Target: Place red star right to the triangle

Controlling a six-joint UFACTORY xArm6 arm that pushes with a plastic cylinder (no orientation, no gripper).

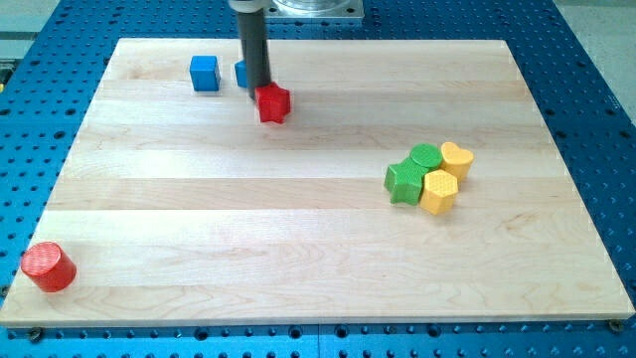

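Tip (257,87): rod end, no jaws to report; touching red star's far-left edge.
Red star (273,103): far, left-centre; light, rigid, likely slides easily.
Triangle (241,74): blue block, half-hidden behind rod; shape unclear.
Contact: push star's flat side; points may spin it.

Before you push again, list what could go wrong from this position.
1. My tip sits at the red star's upper-left edge, off its centre, so the star may spin or slip sideways instead of travelling straight.
2. The blue block behind the rod is half hidden; its shape is unclear, so I may misjudge the target.
3. The blue cube stands nearby and could get knocked.
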